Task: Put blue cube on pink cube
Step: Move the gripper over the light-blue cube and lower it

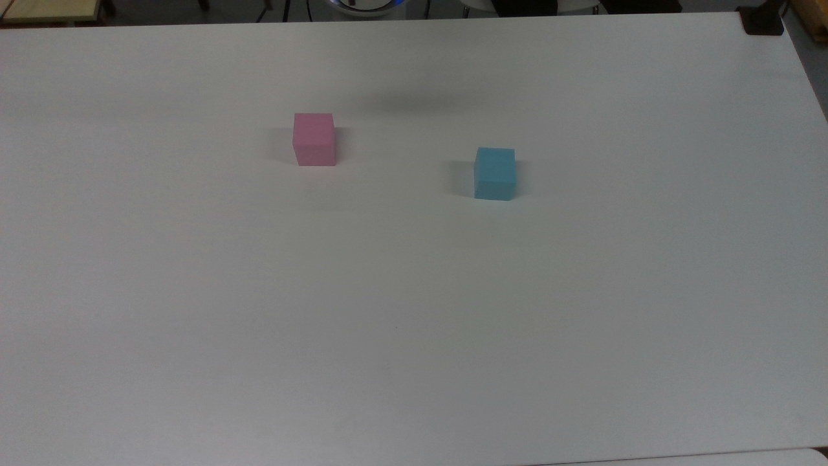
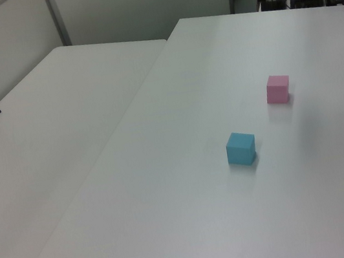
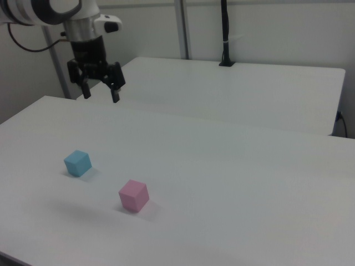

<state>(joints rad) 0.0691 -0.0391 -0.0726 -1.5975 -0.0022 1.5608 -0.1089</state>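
Probably the blue cube [image 3: 77,162] is light and stiff; opposite flat sides should be taken by the gripper [image 3: 100,96], spread open and empty above it.

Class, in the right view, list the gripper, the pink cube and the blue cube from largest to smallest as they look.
1. The gripper, open, looks largest.
2. The pink cube.
3. The blue cube, slightly smaller-looking.

The cubes may really match; the pink one lies nearer the camera, so their order is unsure.
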